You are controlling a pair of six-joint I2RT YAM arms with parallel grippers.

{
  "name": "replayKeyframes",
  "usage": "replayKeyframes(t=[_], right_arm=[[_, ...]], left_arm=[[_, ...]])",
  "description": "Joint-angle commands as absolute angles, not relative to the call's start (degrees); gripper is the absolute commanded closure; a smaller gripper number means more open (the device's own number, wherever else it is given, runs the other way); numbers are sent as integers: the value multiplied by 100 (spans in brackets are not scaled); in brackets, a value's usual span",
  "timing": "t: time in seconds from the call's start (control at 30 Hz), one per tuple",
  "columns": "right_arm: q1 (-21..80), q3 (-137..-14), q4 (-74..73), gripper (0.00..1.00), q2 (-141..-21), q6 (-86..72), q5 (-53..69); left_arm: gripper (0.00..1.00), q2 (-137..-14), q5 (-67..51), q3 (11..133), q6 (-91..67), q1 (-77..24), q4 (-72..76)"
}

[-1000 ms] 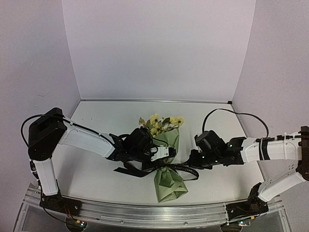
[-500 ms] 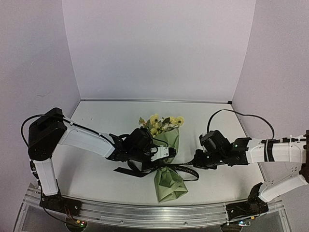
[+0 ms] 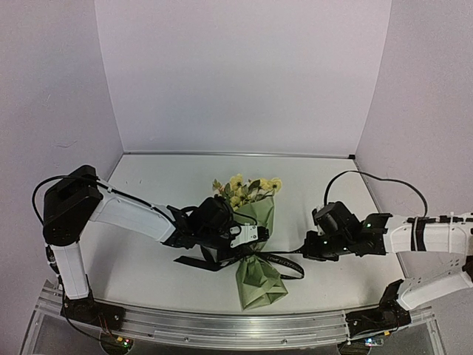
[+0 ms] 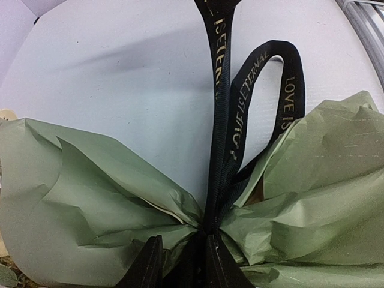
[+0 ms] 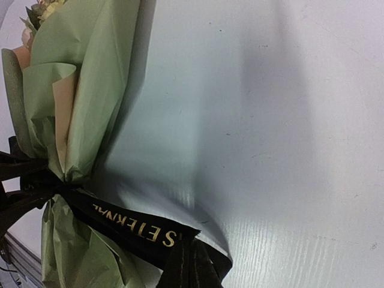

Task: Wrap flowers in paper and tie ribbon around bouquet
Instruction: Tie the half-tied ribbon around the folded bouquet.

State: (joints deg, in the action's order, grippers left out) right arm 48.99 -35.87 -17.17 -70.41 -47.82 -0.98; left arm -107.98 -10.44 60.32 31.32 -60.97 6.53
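Note:
The bouquet lies in the middle of the table, yellow flowers [image 3: 244, 186] pointing away and olive paper [image 3: 260, 285] flaring toward me. A black ribbon [image 3: 277, 260] with gold lettering circles its pinched waist. My left gripper [image 3: 240, 248] is closed on that waist; in the left wrist view its fingers [image 4: 150, 264] straddle crumpled paper [image 4: 90, 198] where the ribbon [image 4: 225, 120] cinches in. My right gripper [image 3: 303, 250] is to the right of the bouquet, shut on the ribbon's end. The right wrist view shows the ribbon [image 5: 129, 225] running from the paper [image 5: 90, 60] into the right gripper [image 5: 192, 267].
White table [image 3: 162, 185] with pale walls at the back and on both sides. An aluminium rail [image 3: 222, 322] runs along the near edge. A ribbon loop [image 3: 196, 260] lies right of the waist. The right arm's black cable [image 3: 369, 177] arches above the table.
My right gripper has moved to the right with the ribbon end, drawing it away from the bouquet. The left gripper and the bouquet have stayed put.

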Motion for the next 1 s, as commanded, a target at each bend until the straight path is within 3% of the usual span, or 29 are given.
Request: replayKeyframes(t=[0.0,0.97], right_arm=[[4786,-3456,-2014,100,-6745,-4671,-377],[4527,-3347,-2206,100,-6555,-4562,-281]], left_arm=[[74,-10786,-1046,5849,3045,-6106,359],[74,-10547,-939,5543,2891,-6108,390]])
